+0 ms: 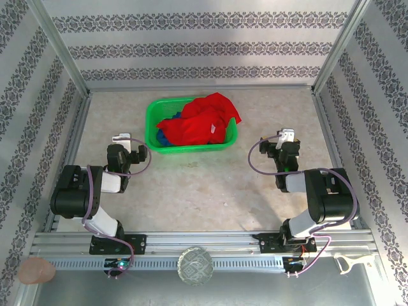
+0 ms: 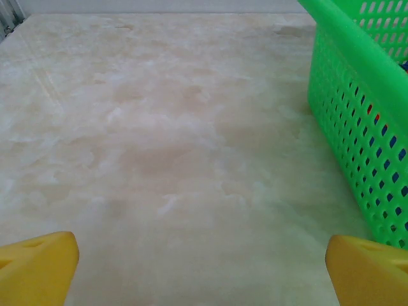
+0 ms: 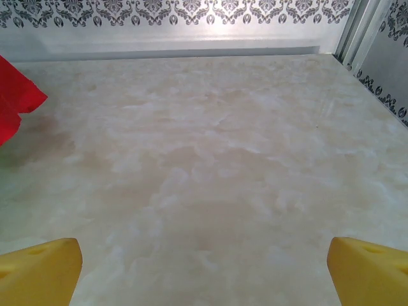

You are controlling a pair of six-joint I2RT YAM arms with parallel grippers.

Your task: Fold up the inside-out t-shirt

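The left gripper [image 2: 201, 271] and right gripper [image 3: 204, 271] each hold two yellow fingers [image 2: 38, 264] spread wide and empty over the table [image 1: 204, 191]. One red inside-out t-shirt [image 1: 204, 121] lies heaped in one green basket [image 1: 191, 148], over one dark blue garment [image 1: 164, 137].

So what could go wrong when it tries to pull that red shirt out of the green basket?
1. The red t-shirt lies crumpled together with a dark blue garment in the green basket, so one grab might lift both.
2. Part of the shirt hangs over the basket's rim, and pulling it could drag or tip the basket.
3. Bunched like this, it may come out twisted and be hard to spread flat.
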